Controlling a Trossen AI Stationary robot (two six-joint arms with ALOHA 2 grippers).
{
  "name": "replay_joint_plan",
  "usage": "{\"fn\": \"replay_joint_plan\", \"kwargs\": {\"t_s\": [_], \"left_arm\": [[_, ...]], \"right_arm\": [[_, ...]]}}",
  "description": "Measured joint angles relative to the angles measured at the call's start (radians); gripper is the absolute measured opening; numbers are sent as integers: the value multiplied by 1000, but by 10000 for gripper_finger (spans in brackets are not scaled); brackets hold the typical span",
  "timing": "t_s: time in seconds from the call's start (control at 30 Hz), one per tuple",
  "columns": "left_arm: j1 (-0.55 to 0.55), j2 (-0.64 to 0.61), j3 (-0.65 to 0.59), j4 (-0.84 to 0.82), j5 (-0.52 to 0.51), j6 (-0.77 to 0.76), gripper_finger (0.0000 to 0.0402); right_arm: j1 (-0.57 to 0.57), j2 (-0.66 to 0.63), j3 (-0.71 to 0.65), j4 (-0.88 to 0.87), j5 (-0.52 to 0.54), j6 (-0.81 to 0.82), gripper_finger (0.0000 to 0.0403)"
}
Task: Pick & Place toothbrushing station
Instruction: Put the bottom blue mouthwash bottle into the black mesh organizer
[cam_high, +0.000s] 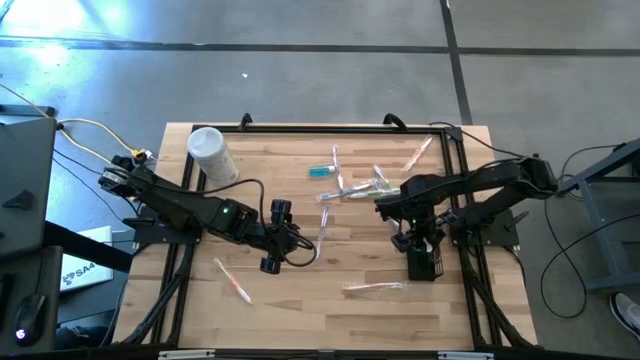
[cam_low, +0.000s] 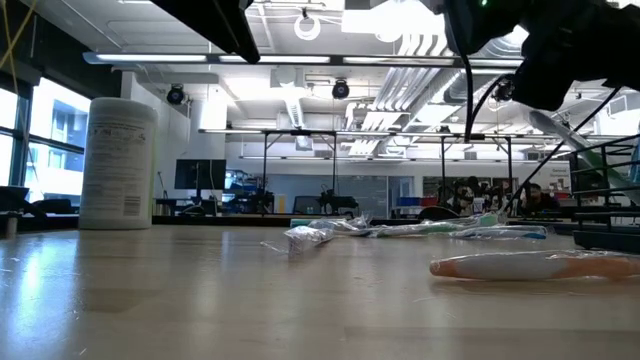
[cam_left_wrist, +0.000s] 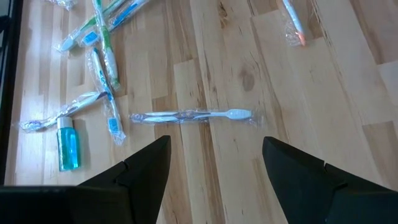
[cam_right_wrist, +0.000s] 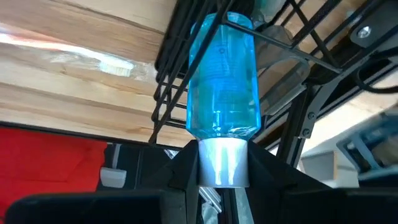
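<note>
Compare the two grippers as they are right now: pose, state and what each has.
The left gripper has its fingers spread wide and holds nothing; the right gripper is clamped on the silver cap of a blue bottle. The left gripper hovers over a wrapped toothbrush lying flat on the table; the right gripper is at the black wire holder, the bottle's body among its wires. Both are dark two-finger grippers over the wooden table.
</note>
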Motion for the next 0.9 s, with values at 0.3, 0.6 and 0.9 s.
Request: {"fn": "replay_joint_plan", "kwargs": {"t_s": [0.3, 0.6, 0.9], "left_arm": [[0, 0, 0, -7, 0, -3, 250], [0, 0, -1, -6, 0, -3, 250], [0, 0, -1, -5, 0, -3, 250]], "right_arm": [[27, 117, 0, 4, -109, -84, 87], [22, 135, 0, 3, -86, -140, 87], [8, 135, 0, 6, -54, -165, 87]]}}
